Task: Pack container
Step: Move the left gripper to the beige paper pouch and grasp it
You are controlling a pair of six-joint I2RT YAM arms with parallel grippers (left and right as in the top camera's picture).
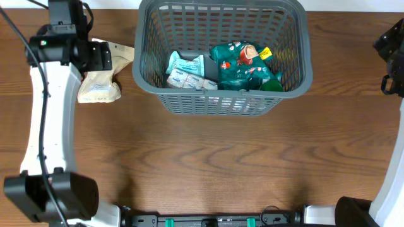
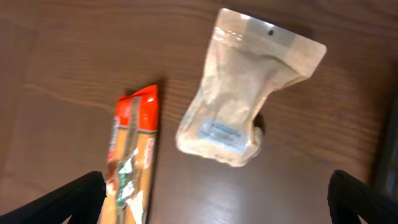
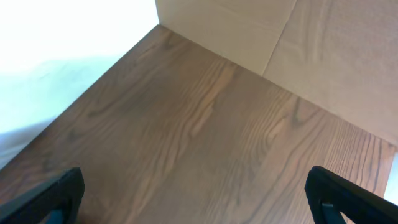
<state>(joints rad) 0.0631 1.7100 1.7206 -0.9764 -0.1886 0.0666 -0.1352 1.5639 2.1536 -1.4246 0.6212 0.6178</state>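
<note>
The dark grey container (image 1: pixel 297 44) stands at the back middle of the table. It holds a teal snack bag (image 1: pixel 243 66) and pale blue packets (image 1: pixel 186 70). A beige pouch (image 1: pixel 101 85) lies left of the container; it also shows in the left wrist view (image 2: pixel 239 93). An orange-red packet (image 2: pixel 132 168) lies beside it in the left wrist view, hidden under the arm overhead. My left gripper (image 2: pixel 214 205) hangs open above these two, empty. My right gripper (image 3: pixel 199 199) is open and empty over bare wood at the far right.
The left arm (image 1: pixel 47 107) runs along the table's left side. The right arm (image 1: pixel 392 57) stands at the right edge. A light cardboard wall (image 3: pixel 298 50) rises behind the table in the right wrist view.
</note>
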